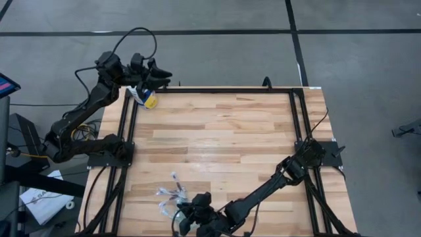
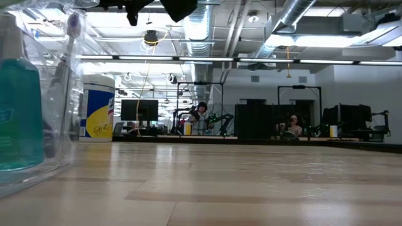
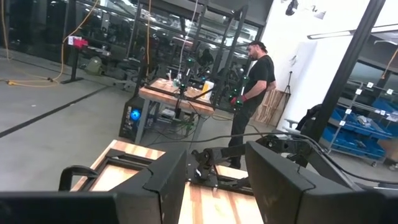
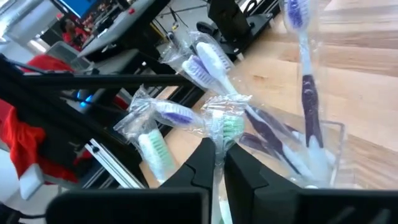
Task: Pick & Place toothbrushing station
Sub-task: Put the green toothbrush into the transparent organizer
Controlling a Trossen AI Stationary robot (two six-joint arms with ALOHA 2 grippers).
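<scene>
One wrapped toothbrush point(image 4: 225, 127) sits pinched in the right pincer point(image 4: 219, 163).

Smooth pale wood table point(image 1: 217, 138), matt black metal frame point(image 1: 128, 125), glossy clear plastic-wrapped toothbrushes point(image 4: 214, 62).

toothbrushes point(image 4: 217, 127): 5 | holder point(image 4: 326, 149): 1 | canister point(image 2: 97, 108): 1 | bottle point(image 2: 19, 113): 1

Right gripper point(image 4: 219, 163) jaws pinch a wrapped green toothbrush point(image 4: 229, 127) above the holder point(image 4: 333, 146).
</scene>
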